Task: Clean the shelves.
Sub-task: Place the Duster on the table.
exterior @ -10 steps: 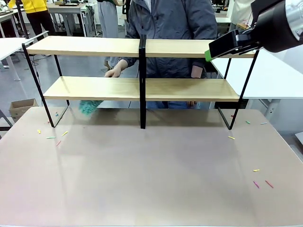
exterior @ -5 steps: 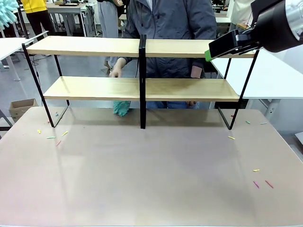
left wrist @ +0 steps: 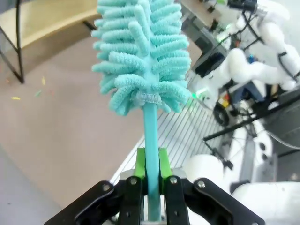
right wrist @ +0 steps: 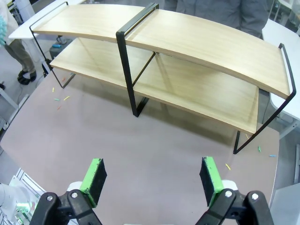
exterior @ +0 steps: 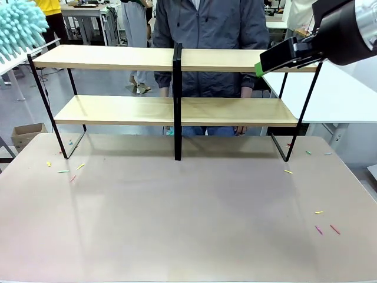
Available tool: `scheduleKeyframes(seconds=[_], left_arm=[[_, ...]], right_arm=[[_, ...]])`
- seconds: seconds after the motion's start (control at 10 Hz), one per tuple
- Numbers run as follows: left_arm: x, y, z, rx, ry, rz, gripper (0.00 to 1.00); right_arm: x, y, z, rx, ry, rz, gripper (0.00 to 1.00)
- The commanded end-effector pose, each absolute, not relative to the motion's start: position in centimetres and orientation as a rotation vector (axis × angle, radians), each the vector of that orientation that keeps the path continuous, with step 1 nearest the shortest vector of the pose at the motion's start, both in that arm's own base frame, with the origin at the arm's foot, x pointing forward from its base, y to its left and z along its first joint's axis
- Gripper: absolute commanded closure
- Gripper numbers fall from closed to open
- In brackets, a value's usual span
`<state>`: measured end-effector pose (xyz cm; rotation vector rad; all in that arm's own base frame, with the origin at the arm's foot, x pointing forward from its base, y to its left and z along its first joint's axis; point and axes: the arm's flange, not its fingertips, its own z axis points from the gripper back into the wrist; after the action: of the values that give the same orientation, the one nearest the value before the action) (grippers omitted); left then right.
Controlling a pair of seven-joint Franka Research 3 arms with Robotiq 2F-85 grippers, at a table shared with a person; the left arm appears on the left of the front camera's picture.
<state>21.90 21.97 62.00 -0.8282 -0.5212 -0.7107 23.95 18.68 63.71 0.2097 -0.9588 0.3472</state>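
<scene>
Bright, even overhead room light; the shelves [exterior: 177, 106] cast only a soft shadow on the table [exterior: 188, 224] just under the lower board, with a faint pale sheen across the tabletop and no hard glare. Front view is sharp apart from the duster [exterior: 20, 26], slightly soft at the top left corner. Both wrist views bend hard at the edges, so the boards [right wrist: 187, 61] bow in the right one, and the background behind the duster in the left one is a bit soft.
</scene>
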Motion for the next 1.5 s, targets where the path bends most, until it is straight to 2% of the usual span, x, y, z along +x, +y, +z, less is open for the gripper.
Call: scheduleKeyframes(seconds=[0.0,0.1,0.2,0.3,0.4,0.5,0.6,0.8,1.0,1.1,1.2,1.3,1.4], left_arm=[[22.1,18.2,61.6,-0.740,-0.414,-0.853,0.87],[23.2,15.1,61.1,-0.645,-0.316,-0.953,0.87],[24.9,11.4,60.1,-0.575,-0.205,-1.103,0.87],[26.8,8.6,59.1,-0.575,-0.120,-1.201,0.87],[28.8,5.7,57.9,-0.557,-0.069,-1.245,0.87],[30.4,3.1,56.1,-0.576,0.027,-1.341,0.87],[32.0,0.8,53.4,-0.553,0.113,-1.417,0.87],[34.2,0.6,50.7,-0.588,0.116,-1.408,0.87],[35.4,2.1,49.4,-0.661,0.109,-1.365,0.87],[35.6,2.5,49.3,-0.749,0.009,-1.217,0.87],[35.2,0.4,48.5,-0.626,0.136,-1.373,0.87],[35.2,0.4,48.5,-0.626,0.136,-1.373,0.87],[35.2,0.4,48.5,-0.626,0.136,-1.373,0.87]], right_arm=[[24.0,18.6,63.7,0.205,-0.960,0.346,0.00],[23.9,18.7,63.7,0.210,-0.959,0.347,0.00],[23.4,17.5,64.2,0.338,-0.843,0.349,0.00],[24.6,14.9,63.4,0.487,-0.624,0.254,0.00],[26.1,11.9,61.4,0.619,-0.481,0.230,0.00],[28.1,8.8,58.0,0.611,-0.387,0.070,0.00],[30.2,5.6,52.5,0.702,-0.279,-0.027,0.00],[30.8,1.3,42.3,1.045,-0.135,-0.160,0.00],[30.1,-0.8,34.9,1.075,-0.017,-0.370,0.00],[29.5,-1.2,33.5,1.094,-0.073,-0.419,0.00],[29.4,-1.0,33.8,1.081,-0.118,-0.400,0.00],[36.9,-5.4,38.9,1.070,-0.023,-0.381,0.00],[36.9,-5.4,38.9,1.070,-0.023,-0.381,0.00]])
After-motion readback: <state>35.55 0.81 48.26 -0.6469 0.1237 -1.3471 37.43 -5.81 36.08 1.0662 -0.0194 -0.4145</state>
